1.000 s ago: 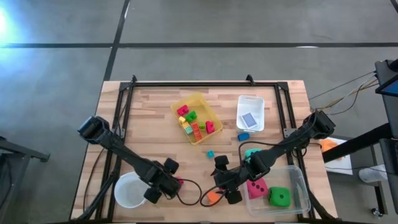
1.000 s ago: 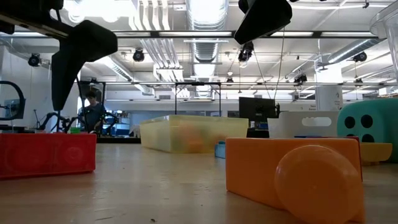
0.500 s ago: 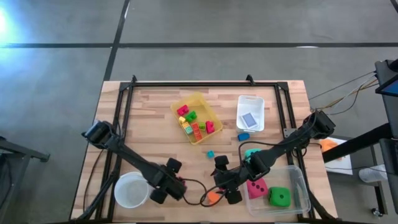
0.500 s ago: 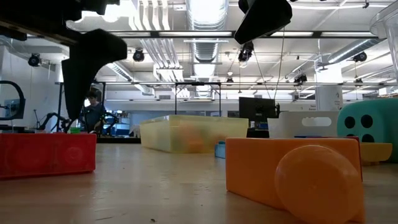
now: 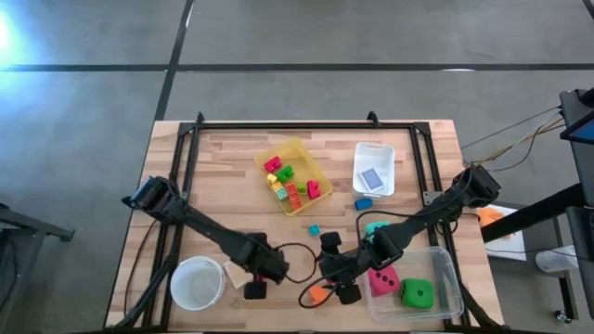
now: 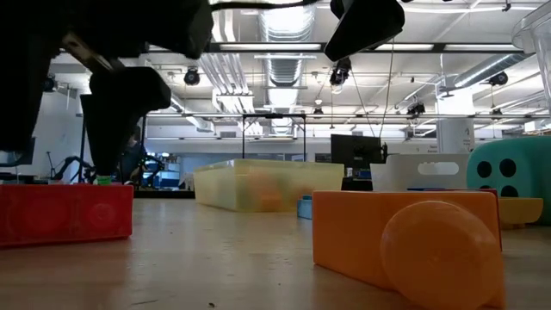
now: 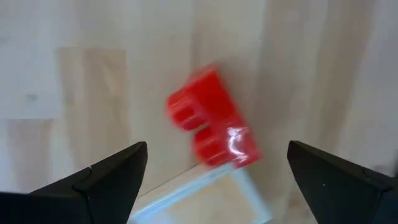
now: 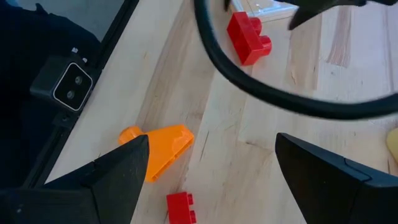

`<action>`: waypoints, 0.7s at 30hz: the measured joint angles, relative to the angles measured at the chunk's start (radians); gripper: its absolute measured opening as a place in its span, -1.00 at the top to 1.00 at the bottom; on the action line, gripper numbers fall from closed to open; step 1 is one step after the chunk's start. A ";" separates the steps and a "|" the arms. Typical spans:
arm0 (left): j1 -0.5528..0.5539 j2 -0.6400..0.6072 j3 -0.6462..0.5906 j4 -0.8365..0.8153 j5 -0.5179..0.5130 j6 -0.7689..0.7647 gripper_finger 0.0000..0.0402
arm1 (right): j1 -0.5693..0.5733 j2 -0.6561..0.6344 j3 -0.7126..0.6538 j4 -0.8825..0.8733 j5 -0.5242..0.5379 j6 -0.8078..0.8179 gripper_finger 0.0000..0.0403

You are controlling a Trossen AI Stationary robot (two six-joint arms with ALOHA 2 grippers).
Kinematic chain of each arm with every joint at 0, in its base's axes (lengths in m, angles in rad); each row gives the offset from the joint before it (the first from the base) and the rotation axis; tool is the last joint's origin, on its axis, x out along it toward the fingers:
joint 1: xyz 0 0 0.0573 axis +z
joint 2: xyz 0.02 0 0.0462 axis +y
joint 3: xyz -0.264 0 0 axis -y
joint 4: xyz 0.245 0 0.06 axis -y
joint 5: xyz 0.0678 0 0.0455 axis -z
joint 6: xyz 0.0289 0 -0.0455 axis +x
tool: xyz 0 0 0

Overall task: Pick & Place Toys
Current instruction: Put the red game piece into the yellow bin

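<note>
A red block [image 7: 211, 127] lies flat on the wood table, straight below my left gripper [image 7: 214, 177]. That gripper is open and points down, with one finger on each side of the block and clear of it. The gripper [image 5: 263, 269] hides the block in the high view. The block shows at the left of the low view [image 6: 65, 213]. My right gripper [image 5: 336, 269] is open and empty, above an orange block [image 5: 318, 295] near the front edge. A smaller red block [image 8: 180, 208] lies close by.
A round white bowl [image 5: 197, 283] stands to the left of my left gripper. A yellow bin [image 5: 306, 148] with several blocks and a white bin [image 5: 374, 148] stand farther back. A clear bin [image 5: 445, 269] holds a pink die [image 5: 382, 278] and a green die [image 5: 417, 295]. A black cable [image 5: 297, 255] loops between the grippers.
My left gripper has gone toward the table's right edge, from beside the white bowl to over the red block. It has stayed open and pointing down.
</note>
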 joint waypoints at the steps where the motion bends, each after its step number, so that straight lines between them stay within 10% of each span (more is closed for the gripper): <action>1: -0.001 0.000 0.000 0.025 0.004 -0.016 -0.96 | 0.000 0.000 0.000 -0.001 0.000 0.000 -0.70; 21: -0.002 0.010 -0.059 0.104 -0.154 -0.232 -0.95 | 0.000 0.000 0.000 -0.001 -0.001 0.000 -0.70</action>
